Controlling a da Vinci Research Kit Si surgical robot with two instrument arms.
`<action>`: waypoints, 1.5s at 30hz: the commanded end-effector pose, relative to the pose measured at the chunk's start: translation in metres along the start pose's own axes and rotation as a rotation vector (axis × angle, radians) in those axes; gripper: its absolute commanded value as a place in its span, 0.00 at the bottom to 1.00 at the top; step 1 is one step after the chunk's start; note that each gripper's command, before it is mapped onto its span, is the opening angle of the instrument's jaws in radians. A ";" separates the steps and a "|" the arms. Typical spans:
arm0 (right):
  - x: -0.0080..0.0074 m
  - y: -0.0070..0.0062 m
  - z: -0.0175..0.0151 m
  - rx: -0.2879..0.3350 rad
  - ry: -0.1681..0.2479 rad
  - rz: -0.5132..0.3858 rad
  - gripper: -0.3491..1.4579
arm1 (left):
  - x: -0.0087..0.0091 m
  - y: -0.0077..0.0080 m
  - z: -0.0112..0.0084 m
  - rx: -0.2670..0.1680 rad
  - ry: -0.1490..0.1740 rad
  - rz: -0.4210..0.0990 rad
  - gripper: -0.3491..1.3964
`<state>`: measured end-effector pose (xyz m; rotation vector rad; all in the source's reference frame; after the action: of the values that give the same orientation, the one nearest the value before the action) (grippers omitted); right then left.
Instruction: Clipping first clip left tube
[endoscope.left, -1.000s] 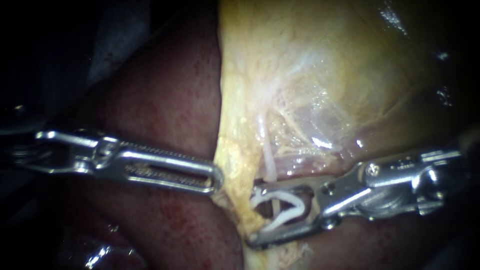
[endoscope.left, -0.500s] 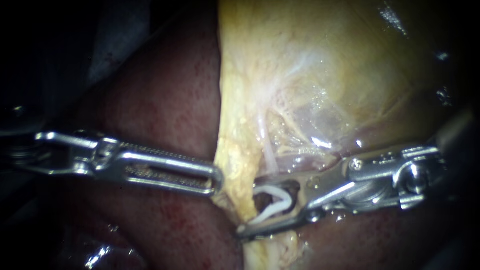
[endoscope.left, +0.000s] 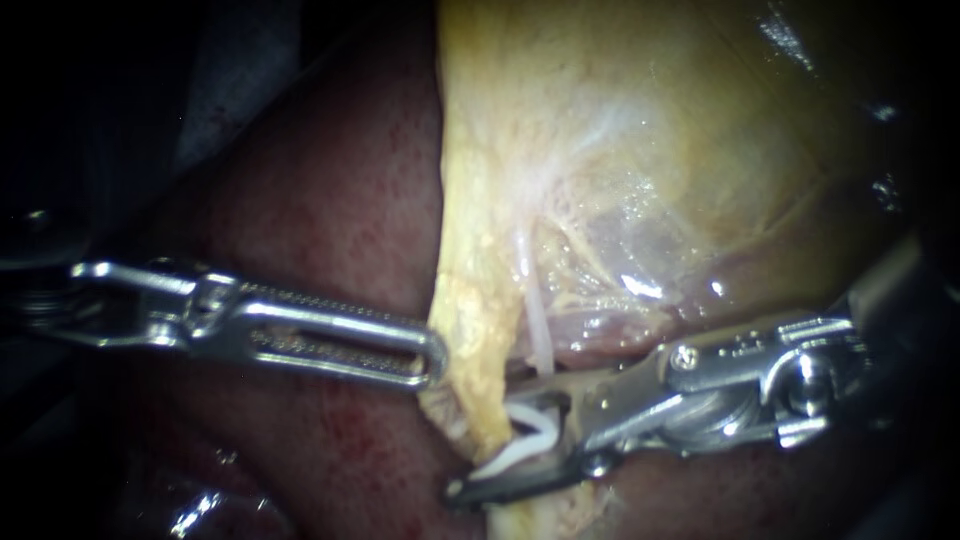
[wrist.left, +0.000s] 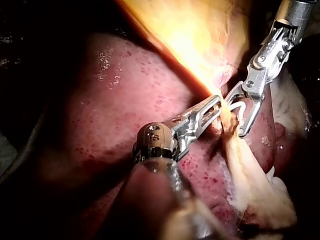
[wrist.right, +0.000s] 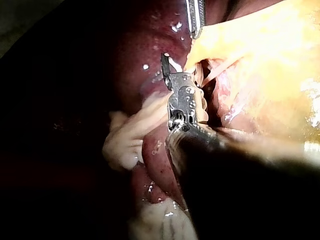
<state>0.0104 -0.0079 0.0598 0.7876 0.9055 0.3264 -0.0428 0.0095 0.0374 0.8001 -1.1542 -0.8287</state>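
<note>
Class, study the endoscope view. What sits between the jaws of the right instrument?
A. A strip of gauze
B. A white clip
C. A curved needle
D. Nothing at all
B: a white clip is held between the jaws of the right instrument, at the edge of the yellow tissue that the left instrument grips.
</note>
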 end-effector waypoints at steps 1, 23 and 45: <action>-0.0002 0.0000 0.0001 -0.001 -0.001 -0.002 0.45 | 0.0000 0.0000 0.0000 0.000 0.000 0.000 0.00; -0.0016 0.0010 0.0008 0.007 -0.009 -0.015 0.27 | 0.0000 0.0001 0.0002 -0.001 0.000 0.000 0.00; -0.0021 0.0025 -0.0002 0.012 -0.011 -0.011 0.00 | 0.0001 0.0002 0.0002 -0.001 0.000 0.000 0.00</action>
<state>0.0091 -0.0073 0.0627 0.7937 0.9033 0.3052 -0.0430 0.0096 0.0377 0.7987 -1.1540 -0.8291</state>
